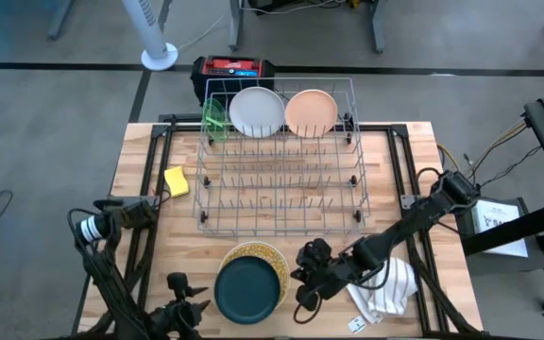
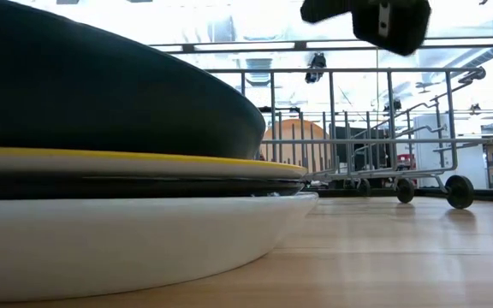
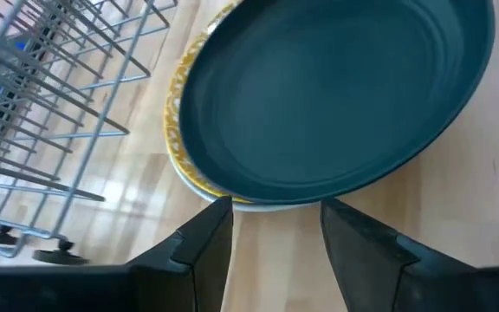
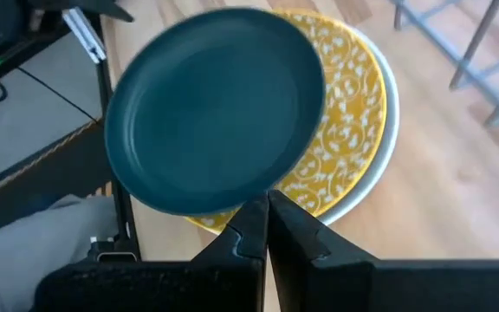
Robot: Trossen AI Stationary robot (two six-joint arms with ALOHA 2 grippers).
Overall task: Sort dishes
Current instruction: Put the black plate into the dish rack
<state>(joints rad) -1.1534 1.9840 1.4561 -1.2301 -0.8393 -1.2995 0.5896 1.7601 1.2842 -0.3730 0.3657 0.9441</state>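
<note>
A dark teal plate (image 1: 248, 288) lies on top of a yellow patterned plate (image 4: 345, 130), which lies on a white plate (image 2: 144, 239); the stack sits near the table's near edge. A lime-green dish (image 1: 215, 118), a white plate (image 1: 256, 110) and a peach plate (image 1: 311, 111) stand on edge in the far row of the wire dish rack (image 1: 281, 222). My right gripper (image 4: 267, 212) is shut and empty, above the table just right of the stack. My left gripper (image 3: 275, 234) is open and empty, just left of the stack, its fingers pointing at the stack's rim.
A yellow sponge (image 1: 176, 181) lies left of the rack. A white cloth (image 1: 385, 288) lies under my right arm, right of the stack. A black and red box (image 1: 234, 69) stands behind the rack. Bare wood shows between the rack and the stack.
</note>
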